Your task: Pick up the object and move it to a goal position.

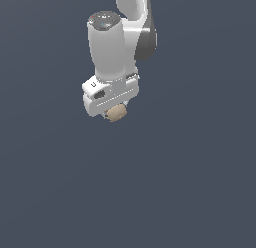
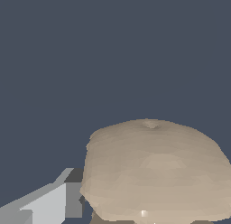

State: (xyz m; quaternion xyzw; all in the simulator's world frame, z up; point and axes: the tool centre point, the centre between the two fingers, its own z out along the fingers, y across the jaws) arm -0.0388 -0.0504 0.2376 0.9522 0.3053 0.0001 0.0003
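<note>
Exterior view: white Panda gripper [image 1: 114, 112] pointing down, small tan lumpy potato-like object [image 1: 117, 113] tucked under palm; jaws hidden, apparently clamped on it.

Wrist view: object [image 2: 155, 171] fills lower right of frame, grey fingertip [image 2: 72, 193] touching its side. Carry slowly, keep squeeze steady.

Tan lump [image 2: 155, 173]: matt, faintly faceted, lumpy skin with a shallow dimple. White gripper [image 1: 114, 113]: smooth, slightly glossy plastic-like shell; finger [image 2: 49, 203] pale grey, smooth. Arm joint [image 1: 146, 42]: dark grey, satin.
</note>
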